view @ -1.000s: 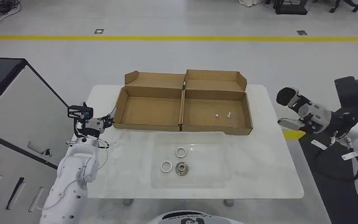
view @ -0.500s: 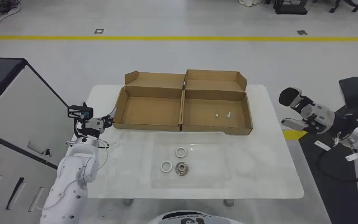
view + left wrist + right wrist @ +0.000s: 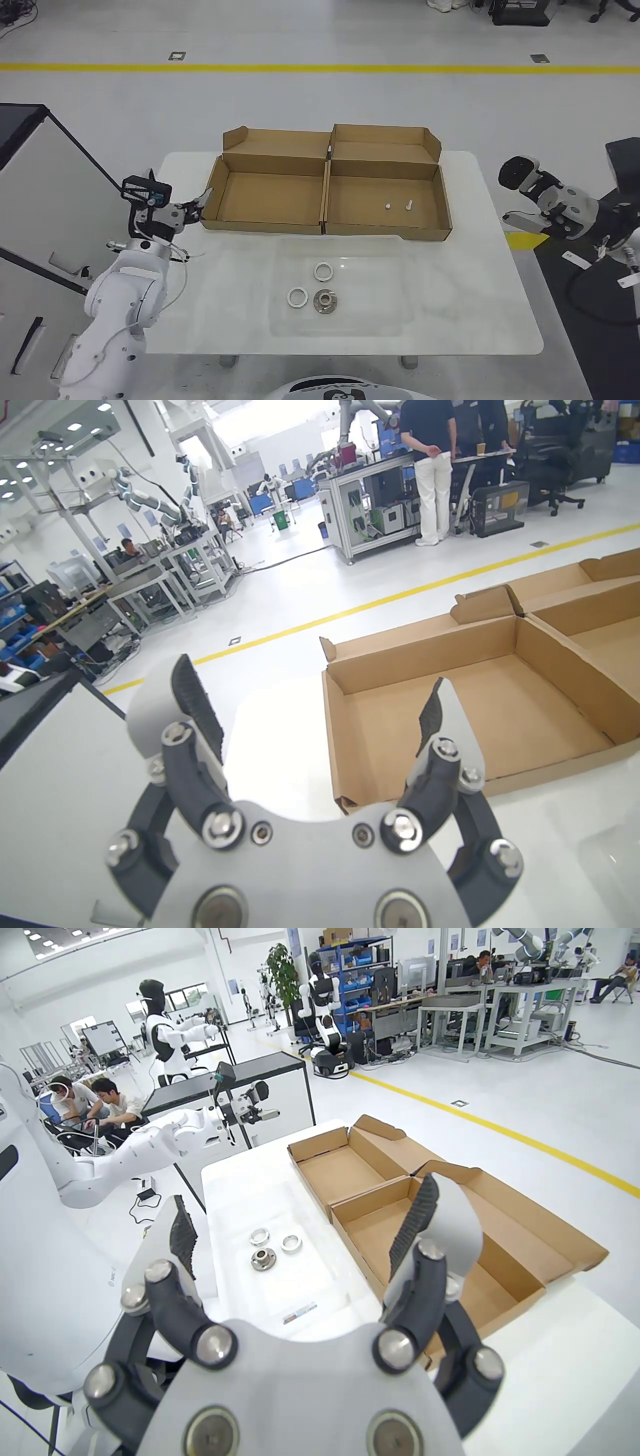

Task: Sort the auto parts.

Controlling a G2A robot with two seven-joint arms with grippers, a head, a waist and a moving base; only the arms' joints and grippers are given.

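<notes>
Left gripper (image 3: 310,672) and right gripper (image 3: 305,1190) are open, empty; next step is probably grasping 1 ring (image 3: 324,271) at 6 o'clock from the boxes (image 3: 270,197).

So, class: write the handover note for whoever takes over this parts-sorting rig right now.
Left gripper: fingers open, holding nothing, at the table's left edge beside the left box.
Right gripper: fingers open, holding nothing, off the table's right side.
Things: two rings and a flanged hub lie in the clear tray; two small white parts lie in the right box.
Done: apparently those two small parts.
Left: the rings and the hub.
</notes>
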